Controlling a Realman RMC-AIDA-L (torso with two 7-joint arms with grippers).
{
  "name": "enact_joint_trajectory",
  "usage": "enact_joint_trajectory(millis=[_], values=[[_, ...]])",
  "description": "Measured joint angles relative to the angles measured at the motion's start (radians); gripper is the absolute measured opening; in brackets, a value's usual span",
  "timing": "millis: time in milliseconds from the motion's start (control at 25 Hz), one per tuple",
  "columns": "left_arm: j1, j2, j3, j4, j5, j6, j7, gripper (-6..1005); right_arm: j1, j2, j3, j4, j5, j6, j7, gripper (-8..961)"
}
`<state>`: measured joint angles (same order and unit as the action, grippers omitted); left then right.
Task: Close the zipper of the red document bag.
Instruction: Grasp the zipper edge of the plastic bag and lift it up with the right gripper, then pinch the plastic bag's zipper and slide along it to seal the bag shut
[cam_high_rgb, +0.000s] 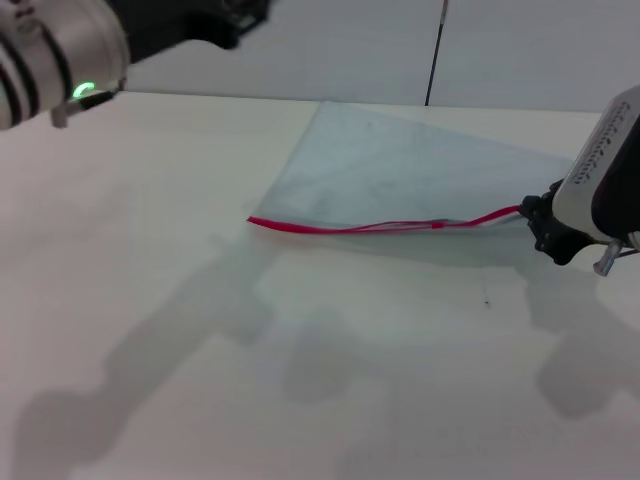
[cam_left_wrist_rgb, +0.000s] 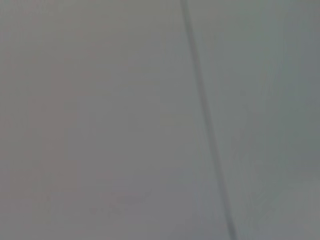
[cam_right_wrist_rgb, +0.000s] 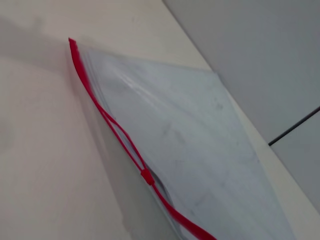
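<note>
**Floppy pouch, right pincer at the zipper end**

We saw the red document bag (cam_high_rgb: 400, 170), a large flat pouch of translucent pale grey-blue plastic, lying on the pale worktop (cam_high_rgb: 200, 330) toward the far right, its red-trimmed long edge facing us. The zipper (cam_high_rgb: 350, 228), a thin bright red strip, ran the length of that edge; its small red slider (cam_right_wrist_rgb: 146, 176) sat partway along, nearer the right end. The two red tracks looked parted between slider and left corner, so we judged it part open.

Handling, as we judged it: light, thin, limp, slick film. It would slide or buckle under a one-sided pull, so one end needed pinning while the slider was pinched and drawn along the track. The slider was tiny, a fingertip target.

The right pincer (cam_high_rgb: 540, 222) was low at the right end of the zipper, apparently clamped on the red edge there, wrist angled in from the right. The left pincer (cam_high_rgb: 225, 30) was raised at the far left, well apart from the bag; we couldn't tell its finger state.
</note>
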<state>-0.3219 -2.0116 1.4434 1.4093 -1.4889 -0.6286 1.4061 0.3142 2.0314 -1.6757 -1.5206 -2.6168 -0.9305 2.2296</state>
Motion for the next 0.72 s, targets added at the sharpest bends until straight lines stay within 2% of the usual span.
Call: enact_joint_trajectory(millis=[40,80,320,560,720], values=[[0.000,0.000,0.000,0.000,0.000,0.000,0.000,499,-0.002,0.000,-0.003,-0.007,0.002,-0.001,0.000,40],[-0.046,0.004,-0.012,0.000,0.128,-0.088,-0.104,499,-0.002,0.001,-0.006,-0.012,0.004,-0.002,0.001,31],[-0.140,0.005,-0.047,-0.006,0.314,-0.295,-0.201,499,-0.008,0.001,-0.012,-0.044,0.008,-0.011,0.003,11],[-0.237,0.005,-0.137,-0.060,0.347,-0.509,-0.208,500,-0.030,0.001,-0.013,-0.119,0.009,-0.020,0.013,12],[-0.279,0.009,-0.147,-0.074,0.393,-0.576,-0.214,500,-0.032,0.001,-0.013,-0.135,0.009,-0.033,0.017,12]])
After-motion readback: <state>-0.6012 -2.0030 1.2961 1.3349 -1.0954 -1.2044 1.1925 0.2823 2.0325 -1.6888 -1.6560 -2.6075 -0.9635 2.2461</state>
